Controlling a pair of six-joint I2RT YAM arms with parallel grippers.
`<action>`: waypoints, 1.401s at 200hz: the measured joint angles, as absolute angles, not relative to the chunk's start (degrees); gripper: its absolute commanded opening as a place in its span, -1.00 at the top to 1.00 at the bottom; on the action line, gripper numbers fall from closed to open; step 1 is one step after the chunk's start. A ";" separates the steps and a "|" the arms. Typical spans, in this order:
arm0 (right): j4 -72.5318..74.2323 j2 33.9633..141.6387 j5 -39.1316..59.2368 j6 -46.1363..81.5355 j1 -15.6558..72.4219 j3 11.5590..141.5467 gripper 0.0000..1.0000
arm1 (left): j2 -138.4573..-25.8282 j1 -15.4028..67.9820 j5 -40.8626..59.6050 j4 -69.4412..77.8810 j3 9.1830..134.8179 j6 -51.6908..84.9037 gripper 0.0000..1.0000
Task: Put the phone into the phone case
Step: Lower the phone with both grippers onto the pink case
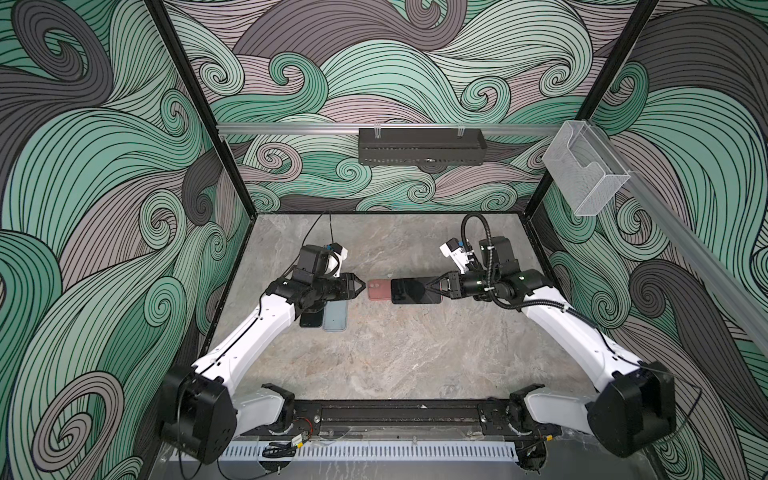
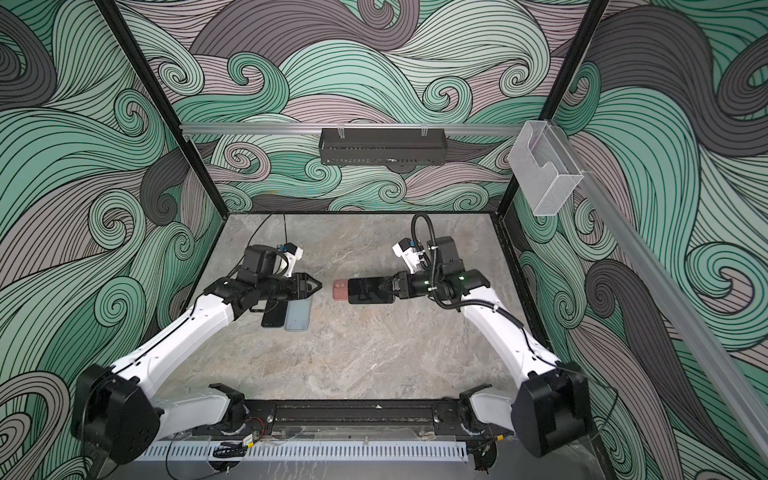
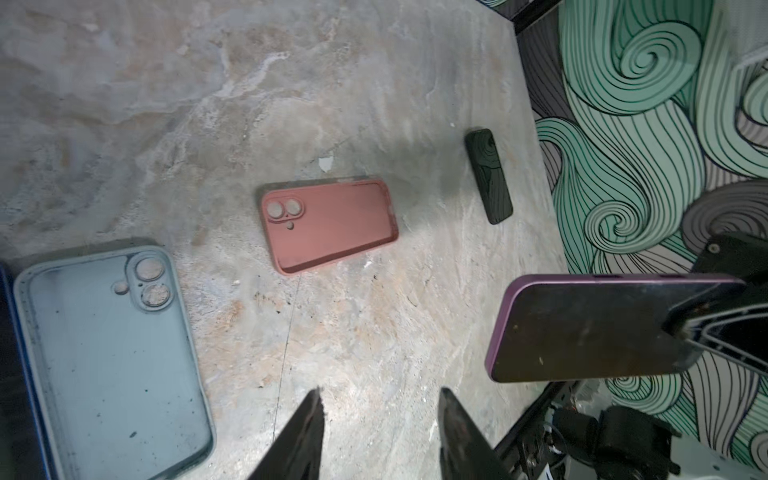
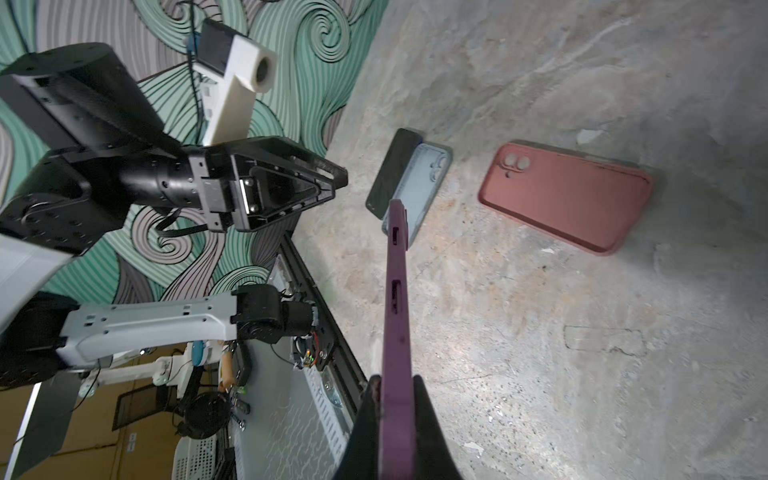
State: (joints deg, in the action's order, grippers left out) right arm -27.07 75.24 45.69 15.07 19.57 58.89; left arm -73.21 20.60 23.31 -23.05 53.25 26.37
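Purple phone [image 3: 602,328] is clamped at one end between the closed jaws of the right gripper [image 4: 395,386] and held raised off the table [image 1: 395,353], close by the pink case [image 3: 332,224], which lies empty, open side up. Left gripper [image 3: 380,392] is seen with jaws apart, holding nothing, near the blue case [image 3: 112,353] and a dark phone [image 4: 392,174] alongside

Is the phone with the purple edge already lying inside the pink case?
No, the right gripper holds the purple-edged phone by one end, and the pink case lies empty, apart from it.
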 measured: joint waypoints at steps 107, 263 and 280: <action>-29.82 80.88 36.60 15.62 18.24 60.23 1.00 | -101.84 20.88 16.91 -22.28 64.10 28.05 0.33; -27.83 91.81 38.20 15.99 17.28 66.87 1.00 | -113.91 23.66 14.13 -26.48 73.97 29.10 0.90; -26.83 92.92 39.07 16.69 17.28 67.07 1.00 | -113.73 24.18 13.65 -26.96 73.97 29.06 0.93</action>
